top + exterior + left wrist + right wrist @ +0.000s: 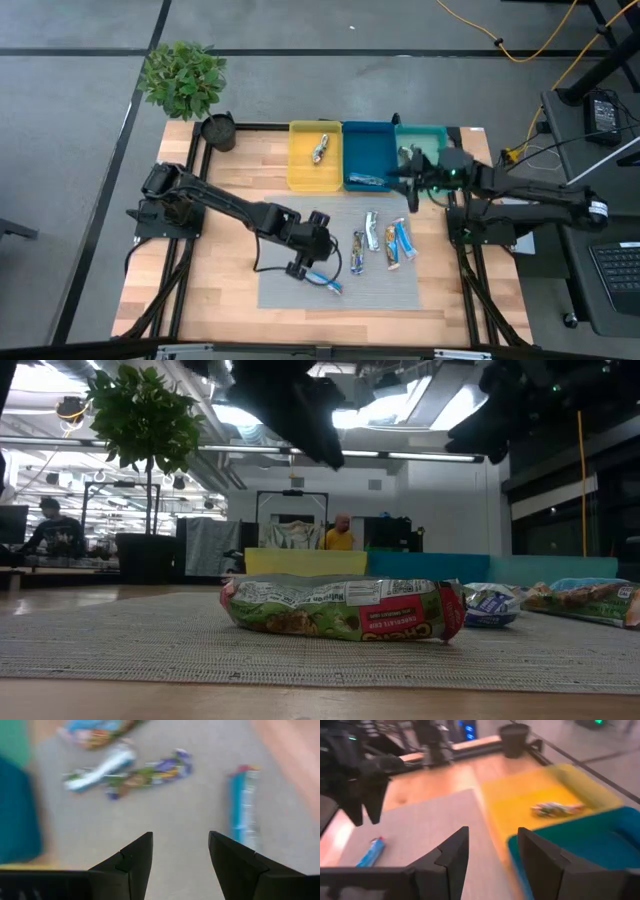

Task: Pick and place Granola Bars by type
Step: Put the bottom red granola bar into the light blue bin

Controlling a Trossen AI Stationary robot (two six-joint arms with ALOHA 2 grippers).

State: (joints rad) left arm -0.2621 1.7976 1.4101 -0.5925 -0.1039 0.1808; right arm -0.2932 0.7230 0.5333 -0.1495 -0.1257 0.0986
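Nearest the front edge of the grey woven mat (pixel 300 290) lies a blue-and-white crinkly-wrapped granola bar (pixel 325 282), just beside the left gripper (pixel 305 262), which hovers over the mat w/ fingers spread and nothing between them (the left wrist view shows bare mat in the gap, bar off to one side). Step in hand looks like picking this bar, so: swing the wrist to centre the gap over the bar's middle, line the fingers across its short width, come straight down, then close gently — the wrapper is slick and will likely crumple or skid if pinched at an end. Further back, mid-mat, a cluster of four more wrapped bars (pixel 383 243), mixed blue-white, silver and red-orange, lie close together, some touching; they will prob. need nudging apart before a clean grab. Beyond those, at the table's far edge, three open plastic trays stand side by side: a yellow tray (pixel 300 165) w/ one bar in it, a blue tray (pixel 368 145) w/ one bar near its front wall, and a teal tray (pixel 430 135). The right gripper (pixel 412 187) hangs near the blue and teal trays' front rims, fingers apart, carrying nothing.
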